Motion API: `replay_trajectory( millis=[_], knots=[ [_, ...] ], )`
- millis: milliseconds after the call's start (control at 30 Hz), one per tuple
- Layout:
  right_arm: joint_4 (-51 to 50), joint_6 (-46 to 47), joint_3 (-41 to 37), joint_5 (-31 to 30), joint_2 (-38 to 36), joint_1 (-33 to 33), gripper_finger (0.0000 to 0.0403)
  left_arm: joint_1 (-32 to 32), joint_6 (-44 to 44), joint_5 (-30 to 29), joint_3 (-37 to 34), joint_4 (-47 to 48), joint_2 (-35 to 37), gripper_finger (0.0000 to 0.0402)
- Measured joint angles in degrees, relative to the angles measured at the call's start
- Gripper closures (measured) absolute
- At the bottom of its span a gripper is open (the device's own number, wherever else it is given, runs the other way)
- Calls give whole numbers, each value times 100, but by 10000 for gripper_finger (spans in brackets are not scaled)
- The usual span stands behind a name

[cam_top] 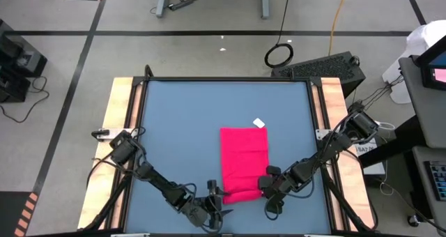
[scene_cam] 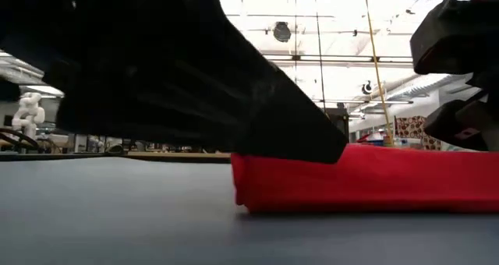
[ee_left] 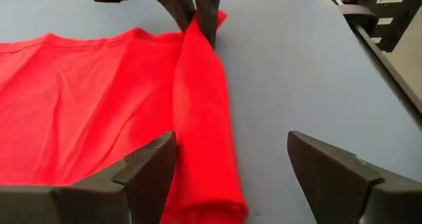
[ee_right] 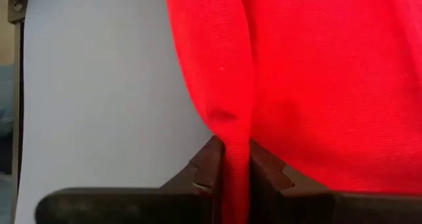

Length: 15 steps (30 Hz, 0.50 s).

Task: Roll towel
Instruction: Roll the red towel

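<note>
The red towel [cam_top: 244, 160] lies flat on the blue tabletop [cam_top: 174, 125], its white tag [cam_top: 259, 123] at the far edge. Its near edge is turned over into a narrow roll [ee_left: 201, 112] that runs from left to right. My left gripper [cam_top: 217, 197] stands open at the roll's left end, with that end between its fingers [ee_left: 151, 171] and close to one of them. My right gripper [cam_top: 267, 186] is shut on the roll's right end. In the low view the towel [scene_cam: 366, 179] shows as a low red band behind a dark arm. My right gripper [ee_right: 236, 168] pinches the rolled edge's right end [ee_right: 232, 135] between its two fingers, several layers gathered into a thin ridge. The fingers slant down from the table's near right. The ridge rises slightly to the fingers [ee_left: 198, 16], and the rest of the towel stays on the table.
Wooden rails [cam_top: 118, 125] run along the table's left and right sides. A black case [cam_top: 320, 66] stands beyond the far right corner. Bare blue tabletop lies left of the towel and beyond it.
</note>
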<state>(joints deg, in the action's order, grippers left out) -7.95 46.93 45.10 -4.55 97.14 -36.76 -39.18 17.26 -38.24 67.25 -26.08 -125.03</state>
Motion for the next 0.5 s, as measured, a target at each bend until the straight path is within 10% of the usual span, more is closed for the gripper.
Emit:
replay_trajectory(
  millis=[500],
  knots=[
    [12, 290, 0, -1, 0, 7, 363, 129, 177, -142, 10, 200, -124, 157]
  ],
)
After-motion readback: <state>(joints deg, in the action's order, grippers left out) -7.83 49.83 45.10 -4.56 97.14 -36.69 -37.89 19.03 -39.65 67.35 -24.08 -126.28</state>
